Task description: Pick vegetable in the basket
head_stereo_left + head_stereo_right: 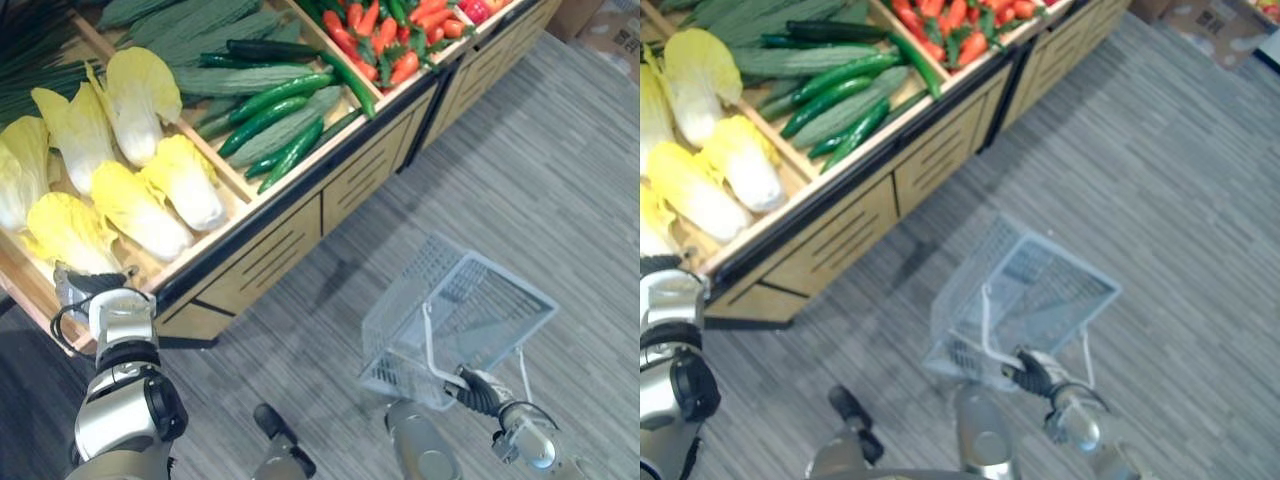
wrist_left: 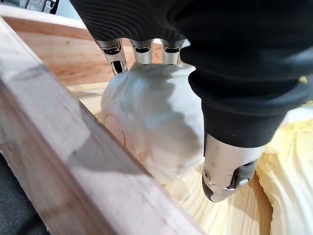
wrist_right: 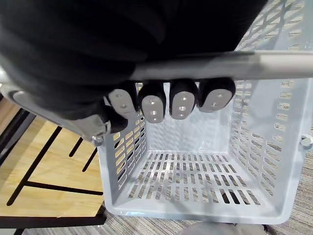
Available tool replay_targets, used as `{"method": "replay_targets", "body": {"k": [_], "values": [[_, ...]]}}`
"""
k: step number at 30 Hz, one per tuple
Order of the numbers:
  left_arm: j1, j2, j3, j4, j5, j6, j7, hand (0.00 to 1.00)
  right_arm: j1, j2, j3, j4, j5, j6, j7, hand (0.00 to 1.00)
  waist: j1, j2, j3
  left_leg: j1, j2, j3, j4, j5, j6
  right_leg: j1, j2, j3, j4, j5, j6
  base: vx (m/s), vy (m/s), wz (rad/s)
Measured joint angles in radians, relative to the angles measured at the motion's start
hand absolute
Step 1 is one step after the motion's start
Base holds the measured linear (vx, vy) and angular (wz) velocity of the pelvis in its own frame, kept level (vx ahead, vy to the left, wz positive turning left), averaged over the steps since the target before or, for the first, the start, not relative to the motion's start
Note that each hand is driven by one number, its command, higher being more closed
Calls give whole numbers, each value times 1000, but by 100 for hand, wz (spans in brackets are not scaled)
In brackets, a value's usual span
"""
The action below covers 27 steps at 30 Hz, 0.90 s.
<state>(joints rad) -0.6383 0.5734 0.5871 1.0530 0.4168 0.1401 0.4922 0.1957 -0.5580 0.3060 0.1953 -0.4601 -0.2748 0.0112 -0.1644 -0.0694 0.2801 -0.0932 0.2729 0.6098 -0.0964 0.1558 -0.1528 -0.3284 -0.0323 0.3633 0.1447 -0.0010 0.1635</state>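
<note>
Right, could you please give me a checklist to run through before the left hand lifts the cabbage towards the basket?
1. Right hand holds the basket handle: ok, fingers curled round it.
2. Basket has room: ok, it is empty.
3. Left hand at the cabbage: ok, on its pale end.
4. Left hand's grip closed: cannot tell.
5. Cabbage clear of the wooden rim: not ok, it lies against it.
6. Basket beside the stand: not ok, it hangs over the floor, apart from it.
</note>
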Motion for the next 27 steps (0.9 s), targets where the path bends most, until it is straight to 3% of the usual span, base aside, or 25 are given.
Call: {"method": "replay_targets", "body": {"k": [6,14,20,27], "values": [[59,-21,50,3,-13,-10,-67,100,-20,-55,20,-43,4,0,24,100,-2,45,-16,4,16,17,0,0,-8,-6,14,3,-2,2,-3,5,-24,-7],[95,-29,105,34,-65,-23,-85,100,-30,-63,25,-49,6,1,59,100,-17,66,-60,0,19,22,0,1,-8,-7,7,-17,-4,8,3,13,-6,1],[91,-75,138,44,-242,-55,-53,100,-6,-62,25,-47,6,1,66,100,-25,78,-98,14,11,-19,0,1,-8,38,-11,-64,-19,8,3,-2,13,17],[81,-169,132,43,-536,-110,53,100,28,-58,14,23,5,2,72,100,-23,105,-122,34,-11,-65,0,1,-7,82,-27,-96,-24,4,0,-25,10,16]]}}
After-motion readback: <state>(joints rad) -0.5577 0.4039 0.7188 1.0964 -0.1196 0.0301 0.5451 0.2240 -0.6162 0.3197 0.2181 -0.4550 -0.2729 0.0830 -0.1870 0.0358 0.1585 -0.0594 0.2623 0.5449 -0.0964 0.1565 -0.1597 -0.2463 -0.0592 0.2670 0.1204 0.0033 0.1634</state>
